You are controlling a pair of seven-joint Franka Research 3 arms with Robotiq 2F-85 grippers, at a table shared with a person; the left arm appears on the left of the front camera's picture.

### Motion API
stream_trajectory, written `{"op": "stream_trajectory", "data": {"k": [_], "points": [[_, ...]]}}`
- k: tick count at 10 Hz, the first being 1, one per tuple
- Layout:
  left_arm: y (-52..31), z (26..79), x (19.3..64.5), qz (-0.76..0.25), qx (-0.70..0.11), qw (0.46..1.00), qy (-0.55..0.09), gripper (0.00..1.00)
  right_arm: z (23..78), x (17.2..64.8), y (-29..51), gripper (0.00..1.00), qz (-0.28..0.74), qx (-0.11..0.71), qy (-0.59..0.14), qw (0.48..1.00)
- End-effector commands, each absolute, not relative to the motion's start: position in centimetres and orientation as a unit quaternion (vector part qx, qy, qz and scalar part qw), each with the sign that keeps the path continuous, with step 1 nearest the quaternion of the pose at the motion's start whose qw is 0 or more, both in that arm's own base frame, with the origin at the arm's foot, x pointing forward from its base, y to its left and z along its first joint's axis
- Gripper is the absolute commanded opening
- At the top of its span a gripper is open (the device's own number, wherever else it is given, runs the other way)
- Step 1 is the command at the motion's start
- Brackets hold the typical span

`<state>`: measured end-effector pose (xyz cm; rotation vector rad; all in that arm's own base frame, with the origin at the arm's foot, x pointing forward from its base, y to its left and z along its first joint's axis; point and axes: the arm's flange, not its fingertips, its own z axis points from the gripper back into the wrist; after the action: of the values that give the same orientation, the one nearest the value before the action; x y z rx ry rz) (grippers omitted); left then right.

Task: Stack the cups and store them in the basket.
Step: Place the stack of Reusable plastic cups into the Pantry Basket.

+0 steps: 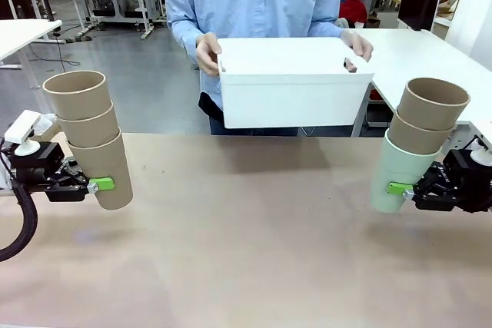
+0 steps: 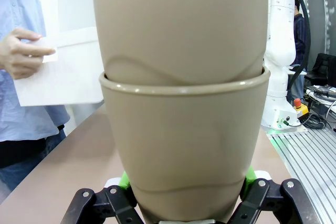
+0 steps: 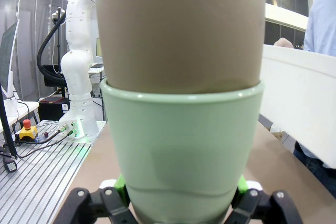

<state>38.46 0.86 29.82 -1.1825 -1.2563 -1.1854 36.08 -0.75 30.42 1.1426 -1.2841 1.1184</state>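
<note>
My left gripper (image 1: 102, 185) is shut on the bottom cup of a stack of three tan cups (image 1: 88, 140), tilted and lifted off the table; the left wrist view has this stack (image 2: 181, 129) close up. My right gripper (image 1: 400, 189) is shut on a mint green cup (image 1: 393, 174) with two tan cups (image 1: 427, 117) nested in it; in the right wrist view the green cup (image 3: 181, 150) sits between the pads. A person at the far side holds the white basket (image 1: 292, 90) in both hands above the table's far edge, between the two stacks.
The brown table (image 1: 246, 251) lies bare between my arms. The person's hands (image 1: 206, 53) grip the basket's two ends. The basket (image 2: 63, 72) shows beside the left stack, and its wall (image 3: 299, 103) stands near the right stack.
</note>
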Motion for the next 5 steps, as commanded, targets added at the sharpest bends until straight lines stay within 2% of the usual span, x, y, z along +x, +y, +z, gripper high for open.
{"op": "stream_trajectory", "data": {"k": [1,5], "points": [[0.85,30.1,38.34,-0.491,-0.49,0.495,-0.523,0.84,30.74,36.16,-0.67,0.84,0.47,0.473,-0.538,0.516],[0.85,30.1,38.34,-0.491,-0.49,0.495,-0.523,0.84,30.74,36.16,-0.67,0.84,0.47,0.473,-0.538,0.516]]}}
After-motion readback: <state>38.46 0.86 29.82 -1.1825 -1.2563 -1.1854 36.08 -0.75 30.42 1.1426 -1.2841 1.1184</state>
